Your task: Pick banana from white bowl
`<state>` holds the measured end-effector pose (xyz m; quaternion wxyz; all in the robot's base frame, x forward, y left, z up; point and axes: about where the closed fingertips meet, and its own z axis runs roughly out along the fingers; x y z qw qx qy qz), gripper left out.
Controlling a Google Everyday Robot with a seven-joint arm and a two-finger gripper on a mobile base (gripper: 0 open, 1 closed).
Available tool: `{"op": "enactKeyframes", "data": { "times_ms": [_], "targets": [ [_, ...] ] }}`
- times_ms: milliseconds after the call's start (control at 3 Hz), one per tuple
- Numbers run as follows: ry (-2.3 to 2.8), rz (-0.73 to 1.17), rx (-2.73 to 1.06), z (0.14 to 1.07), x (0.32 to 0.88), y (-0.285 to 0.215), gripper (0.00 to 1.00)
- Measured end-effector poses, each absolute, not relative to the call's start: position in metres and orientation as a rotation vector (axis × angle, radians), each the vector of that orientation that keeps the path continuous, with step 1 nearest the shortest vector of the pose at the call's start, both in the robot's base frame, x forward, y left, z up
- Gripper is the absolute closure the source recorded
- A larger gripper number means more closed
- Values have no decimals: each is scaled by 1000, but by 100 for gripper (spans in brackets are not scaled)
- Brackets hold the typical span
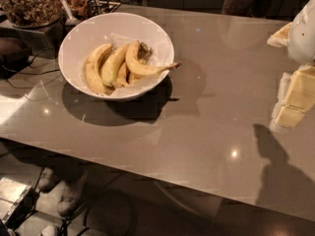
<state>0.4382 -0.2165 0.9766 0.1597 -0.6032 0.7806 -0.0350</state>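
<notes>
Nut jar [29,4] back-left; shorter bananas [94,72]; grey table [206,112].

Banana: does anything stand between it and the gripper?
Nothing visible does. Only bare table lies between the gripper, at the right edge, and the banana; its stem overhangs the bowl rim on that side, and the other bananas lie left of it.

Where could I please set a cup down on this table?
Bare tabletop stretches between the white bowl and the claw at the right edge. Crowded: the jar corner behind the bowl.
</notes>
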Motion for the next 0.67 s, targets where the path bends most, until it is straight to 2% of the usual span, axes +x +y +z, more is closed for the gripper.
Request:
{"op": "enactKeyframes", "data": {
  "times_ms": [667],
  "targets": [
    [2256,-159,-1710,979,442,-212,0]
  ]
}}
